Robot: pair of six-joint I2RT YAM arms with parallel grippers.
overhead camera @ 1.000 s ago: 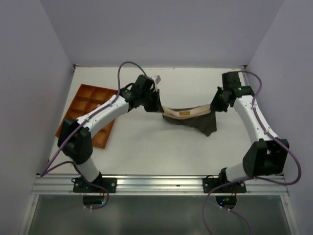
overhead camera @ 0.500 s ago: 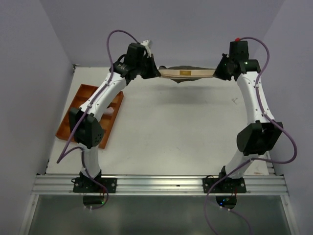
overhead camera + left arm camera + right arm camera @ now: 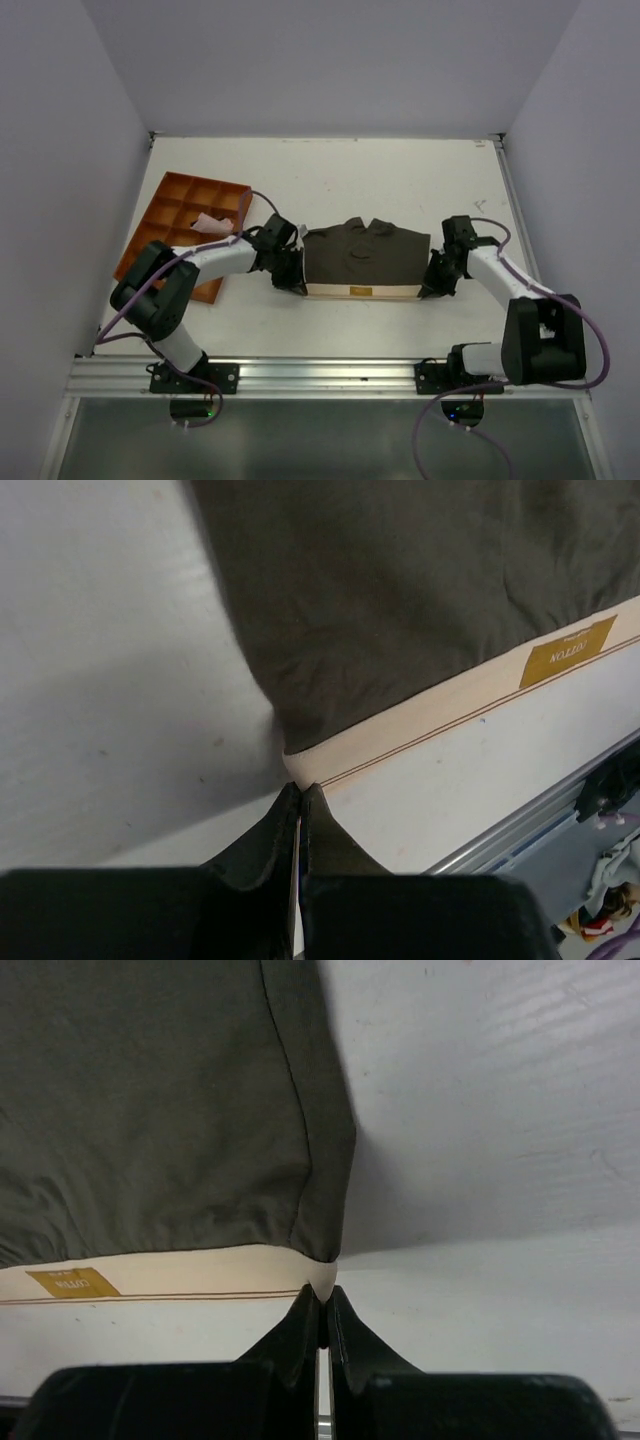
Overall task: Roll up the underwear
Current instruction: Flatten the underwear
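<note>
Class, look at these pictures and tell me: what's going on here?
Two robot arms are handling the underwear. The left pincer and right pincer are each shut on one end of its tan waistband. The garment lies spread flat on the table, waistband nearest the arm bases, not yet rolled. An orange tray holding a pink cloth sits beside the left arm.
</note>
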